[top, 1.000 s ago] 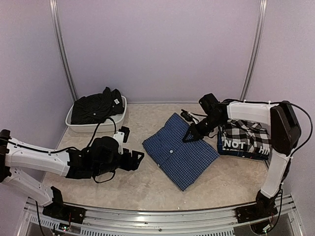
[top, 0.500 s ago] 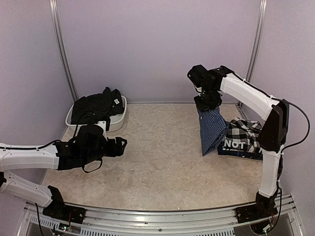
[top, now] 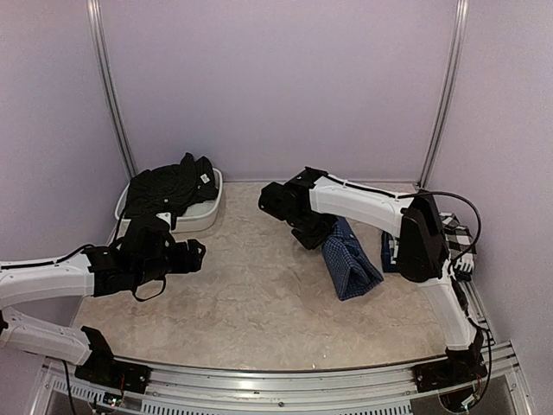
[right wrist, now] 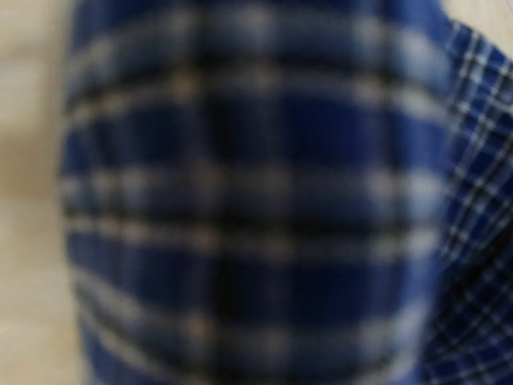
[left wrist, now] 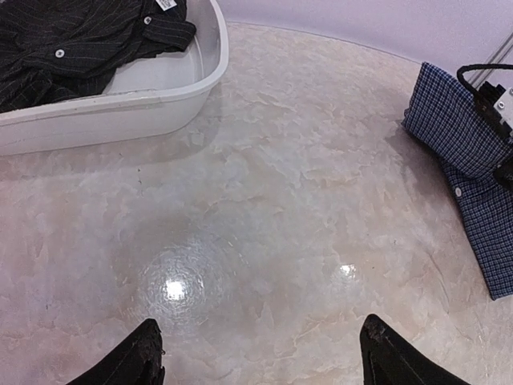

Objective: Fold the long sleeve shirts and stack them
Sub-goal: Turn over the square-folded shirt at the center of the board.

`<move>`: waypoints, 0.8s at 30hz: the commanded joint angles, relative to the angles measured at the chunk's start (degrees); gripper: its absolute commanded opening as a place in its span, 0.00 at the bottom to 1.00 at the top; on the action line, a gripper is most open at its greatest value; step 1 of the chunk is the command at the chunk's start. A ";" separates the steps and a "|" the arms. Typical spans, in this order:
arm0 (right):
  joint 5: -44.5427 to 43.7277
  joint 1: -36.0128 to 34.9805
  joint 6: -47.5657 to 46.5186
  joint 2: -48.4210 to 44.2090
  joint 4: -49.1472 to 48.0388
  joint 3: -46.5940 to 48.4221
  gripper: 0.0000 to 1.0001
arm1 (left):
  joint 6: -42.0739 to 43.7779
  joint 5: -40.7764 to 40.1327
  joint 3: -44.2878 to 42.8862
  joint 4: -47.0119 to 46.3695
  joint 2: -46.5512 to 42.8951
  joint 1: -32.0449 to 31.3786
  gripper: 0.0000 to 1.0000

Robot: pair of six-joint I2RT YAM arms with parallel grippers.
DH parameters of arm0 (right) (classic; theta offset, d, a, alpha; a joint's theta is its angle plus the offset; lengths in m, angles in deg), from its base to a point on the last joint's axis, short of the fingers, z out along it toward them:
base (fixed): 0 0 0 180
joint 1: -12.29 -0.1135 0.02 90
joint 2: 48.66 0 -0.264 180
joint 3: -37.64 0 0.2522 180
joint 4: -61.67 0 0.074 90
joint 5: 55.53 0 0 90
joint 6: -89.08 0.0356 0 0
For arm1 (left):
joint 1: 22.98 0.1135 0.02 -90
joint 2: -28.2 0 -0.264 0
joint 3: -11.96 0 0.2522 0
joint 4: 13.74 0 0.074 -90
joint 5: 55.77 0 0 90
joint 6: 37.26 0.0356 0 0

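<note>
In the top view, the blue checked shirt [top: 352, 264] is being gripped at its far left end by the closed right gripper [top: 320, 238], just right of the table's middle, while its near end is being left trailing on the marble-patterned table [top: 259, 303]. The black-and-white checked shirt [top: 460, 232] is being largely hidden behind the right arm at the right edge. The black shirt [top: 168, 186] is being kept bunched in the white tub [top: 210, 212] at the far left. The left gripper [top: 195, 255] is being held low, near the tub, with nothing in it. In the left wrist view, its fingers [left wrist: 144, 357] are being held wide apart above bare tabletop, with the tub and black shirt far left and the blue checked shirt at the right. In the right wrist view, the frame is being filled by blurred blue check cloth, and no fingers can be made out.
</note>
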 commanded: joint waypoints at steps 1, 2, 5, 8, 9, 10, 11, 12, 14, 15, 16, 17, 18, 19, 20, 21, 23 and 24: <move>1.01 -5.06 1.06 2.25 1.37 6.48 0.03 | -0.44 -0.10 1.65 2.70 -2.89 1.82 0.80; 1.57 -5.98 0.96 3.34 1.37 7.24 0.04 | -0.44 -0.17 1.87 3.08 -3.18 2.13 0.80; 2.76 -8.58 1.48 5.84 1.37 8.25 0.07 | -0.44 -0.39 2.20 3.80 -4.33 2.92 0.80; 4.45 -10.95 2.33 7.50 1.37 9.86 0.11 | -0.27 -0.29 2.62 3.86 -5.17 3.52 0.80; 4.58 -11.76 2.56 8.00 1.37 10.78 0.15 | -0.27 -0.28 2.72 3.91 -5.27 3.78 0.80; 4.76 -12.63 2.66 8.54 1.34 11.62 0.19 | -0.19 -0.28 2.69 3.93 -5.37 4.00 0.80; 5.02 -13.43 2.73 9.05 1.36 12.48 0.23 | -0.10 -0.21 2.70 3.97 -5.34 4.26 0.80; 5.30 -14.14 2.84 9.46 1.28 13.27 0.28 | -0.01 -0.19 2.68 4.08 -5.37 4.49 0.80; 7.11 -15.52 2.72 9.96 0.40 14.07 0.35 | 0.15 -0.23 2.63 4.26 -5.22 4.88 0.80; 7.68 -16.24 2.75 10.05 -0.19 14.05 0.39 | 0.17 -0.38 2.64 4.35 -5.21 5.10 0.80; 8.56 -16.93 2.57 10.10 -0.86 13.78 0.42 | 0.25 -0.51 2.63 4.49 -5.21 5.29 0.80; 9.70 -17.69 2.39 10.09 -1.66 13.64 0.44 | 0.34 -0.65 2.56 4.71 -5.29 5.54 0.80; 11.26 -18.22 2.32 10.12 -2.32 13.57 0.45 | 0.35 -0.89 2.48 5.06 -5.34 5.76 0.80; 12.13 -18.95 2.51 10.06 -2.86 13.53 0.48 | 0.39 -1.13 2.55 5.21 -5.58 5.98 0.80; 12.74 -19.58 2.71 9.98 -3.26 13.55 0.54 | 0.43 -1.18 2.50 5.31 -5.70 6.18 0.80; 13.41 -20.15 3.01 9.79 -3.55 13.54 0.58 | 0.48 -1.20 2.50 5.33 -5.97 6.31 0.80; 15.20 -21.21 3.55 9.23 -4.48 13.21 0.64 | 0.52 -1.31 2.60 5.27 -6.32 6.47 0.80; 16.51 -21.77 3.59 8.73 -5.57 12.35 0.66 | 0.53 -1.27 2.56 5.22 -6.47 6.62 0.81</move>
